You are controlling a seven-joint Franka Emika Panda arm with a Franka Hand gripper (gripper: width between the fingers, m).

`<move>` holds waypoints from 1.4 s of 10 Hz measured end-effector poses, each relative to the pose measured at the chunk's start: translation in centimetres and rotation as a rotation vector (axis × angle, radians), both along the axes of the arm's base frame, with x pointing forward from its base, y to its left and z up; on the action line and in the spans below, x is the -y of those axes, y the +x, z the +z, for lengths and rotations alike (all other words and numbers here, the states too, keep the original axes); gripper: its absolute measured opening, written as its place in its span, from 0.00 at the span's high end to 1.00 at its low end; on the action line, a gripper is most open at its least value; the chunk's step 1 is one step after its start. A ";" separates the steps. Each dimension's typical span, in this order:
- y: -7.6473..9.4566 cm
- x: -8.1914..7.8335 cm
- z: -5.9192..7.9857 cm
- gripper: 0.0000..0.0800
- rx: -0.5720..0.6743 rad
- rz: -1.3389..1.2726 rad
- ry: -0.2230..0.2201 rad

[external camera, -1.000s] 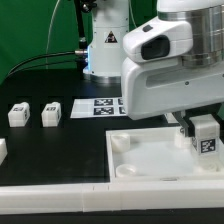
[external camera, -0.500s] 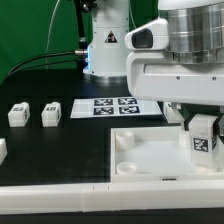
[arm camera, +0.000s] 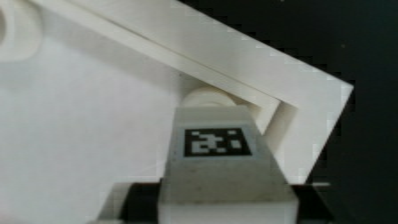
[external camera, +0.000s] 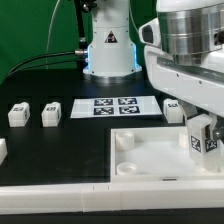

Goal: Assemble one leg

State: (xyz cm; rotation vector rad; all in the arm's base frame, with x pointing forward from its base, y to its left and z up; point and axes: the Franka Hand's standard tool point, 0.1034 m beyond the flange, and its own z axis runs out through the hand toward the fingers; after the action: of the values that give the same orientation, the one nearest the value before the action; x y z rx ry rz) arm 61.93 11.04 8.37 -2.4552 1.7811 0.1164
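From my station I see the tool [external camera: 203, 134] clamped on the leg [external camera: 207, 146], a finger on either side. The leg is upright, its square tag facing the exterior camera. It stands at the corner of the panel [external camera: 150, 158] on the exterior view's right. In the wrist view the leg [arm camera: 217, 150] sits in the round socket [arm camera: 214, 99] in that corner. Just beyond the panel the marker board [external camera: 120, 106] lies on the black desk [external camera: 60, 150]. A loose leg [external camera: 18, 114] and a second loose leg [external camera: 51, 113] stand well apart from the panel, past its far corner on the exterior view's left.
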 end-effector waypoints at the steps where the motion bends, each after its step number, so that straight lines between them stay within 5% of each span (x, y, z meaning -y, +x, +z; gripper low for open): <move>1: 0.0 -0.1 0.0 0.64 -0.011 -0.093 -0.007; 4: -0.1 -0.2 0.0 0.64 -0.032 -0.200 -0.020; 6: -0.1 -0.3 0.0 0.36 -0.031 -0.188 -0.020; 7: -0.1 -0.3 0.0 0.36 -0.026 -0.143 -0.019; 8: -0.1 -0.4 0.0 0.22 -0.024 -0.126 -0.019; 14: 0.0 -0.4 0.2 0.19 0.049 0.527 -0.016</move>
State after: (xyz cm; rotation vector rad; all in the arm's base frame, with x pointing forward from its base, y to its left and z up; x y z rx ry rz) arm 61.93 11.45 8.60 -2.8450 1.0787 0.0802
